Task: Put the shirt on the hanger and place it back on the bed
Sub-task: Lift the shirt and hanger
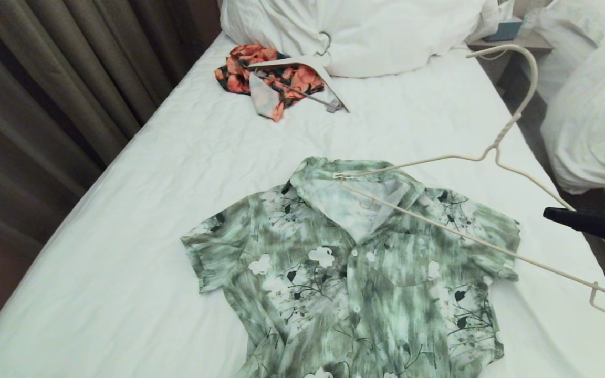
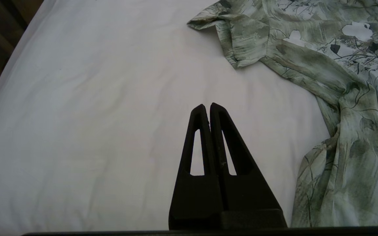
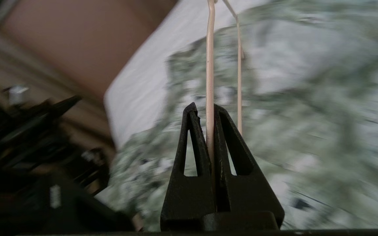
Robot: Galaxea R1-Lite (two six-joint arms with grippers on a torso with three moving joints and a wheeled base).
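The green-and-white floral shirt (image 1: 334,273) lies flat, front up and collar open, on the bed (image 1: 150,173). The cream wire hanger (image 1: 439,226) hangs tilted above the shirt's right shoulder. Its far tip is at the collar and its hook (image 1: 528,73) points toward the pillow. My right gripper (image 1: 549,212) comes in from the right edge, shut on the hanger (image 3: 210,65) wire; the right gripper (image 3: 202,109) has the shirt (image 3: 307,98) blurred below it. Out of the head view, my left gripper (image 2: 207,106) is shut on nothing over bare sheet beside the shirt's (image 2: 340,82) sleeve.
An orange-and-black garment (image 1: 260,73) and a thick white hanger (image 1: 302,65) lie by the pillow (image 1: 365,31) at the bed's head. Curtains (image 1: 45,79) run along the left side. A second bed (image 1: 596,105) and a nightstand (image 1: 512,37) stand at the right.
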